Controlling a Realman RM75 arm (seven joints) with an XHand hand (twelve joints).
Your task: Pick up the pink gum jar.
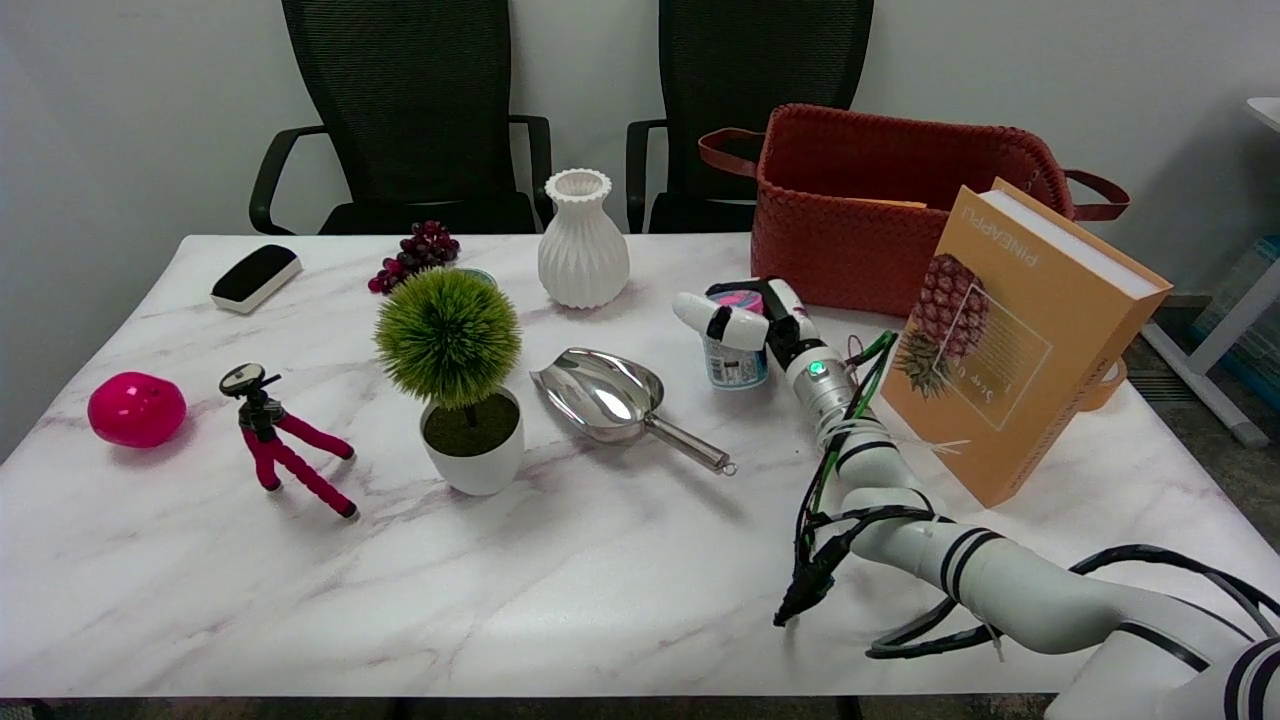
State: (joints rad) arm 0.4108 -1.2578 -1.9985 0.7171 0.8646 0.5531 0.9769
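The right hand (752, 318) is wrapped around the pink gum jar (735, 350), right of the frame's centre. A white finger (718, 318) crosses over the front of the pink lid while the rest of the hand sits behind and to the right, so the jar is clasped between them. The jar looks tilted, its lid leaning toward the back of the bench (560, 580); whether its base touches the marble or hangs just above it I cannot tell.

Room around it is tight on the right: the orange book (1010, 340) stands propped near the wrist, and the red woven basket (880, 210) sits just behind the hand. To the left the metal scoop (610, 395) lies near, its handle pointing toward the lower right. The white vase (583, 240) stands behind and to the left, apart from the jar. The bare marble toward the bottom of the frame is wide.

The white arm (960, 560) comes in from the lower right, bends at an elbow over the front part of the bench, and runs up and left to the wrist, where a green light shows, with black cables looped alongside.
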